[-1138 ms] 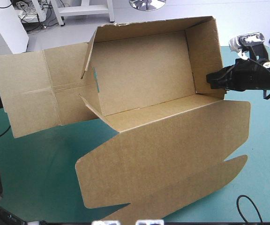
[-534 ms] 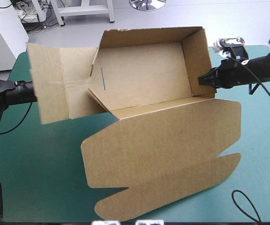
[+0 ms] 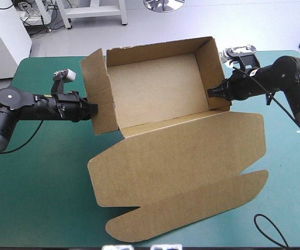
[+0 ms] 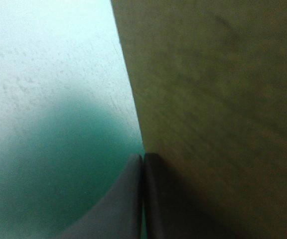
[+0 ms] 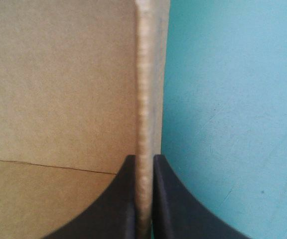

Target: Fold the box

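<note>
The right end of the brown box (image 3: 160, 88) is gripped at mid-table, its tray open, its lid lying flat toward the near edge of the teal-green cover (image 3: 46, 172). We see the right gripper (image 5: 144, 158) nearly closed on the right wall's edge; the left gripper (image 4: 143, 158) seems shut and pressed against the left flap, though from so close we cannot be sure.
</note>
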